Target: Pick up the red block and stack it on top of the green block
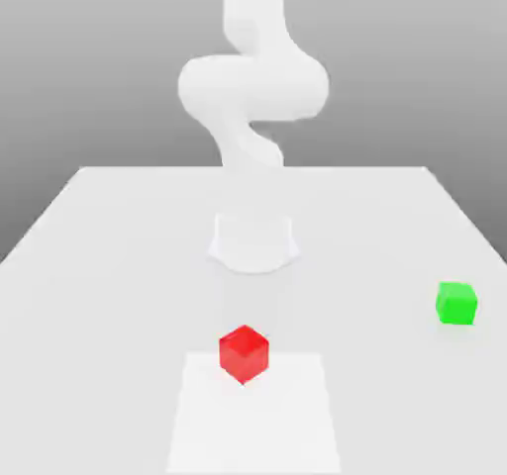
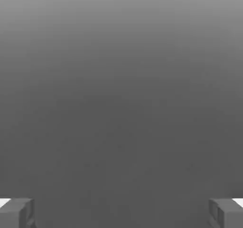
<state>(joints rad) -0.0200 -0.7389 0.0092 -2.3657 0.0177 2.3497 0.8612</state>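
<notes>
My hand (image 2: 121, 213) is spread wide, holding nothing, ready for the red block (image 1: 244, 352); the green block (image 1: 456, 303) sits well apart on the tabletop (image 1: 119, 245).

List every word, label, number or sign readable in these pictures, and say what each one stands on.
None: no text, number or sign can be read anywhere.
The red block has plain faces.
The green block has plain faces.
The white table and the tool carry no markings.
</notes>
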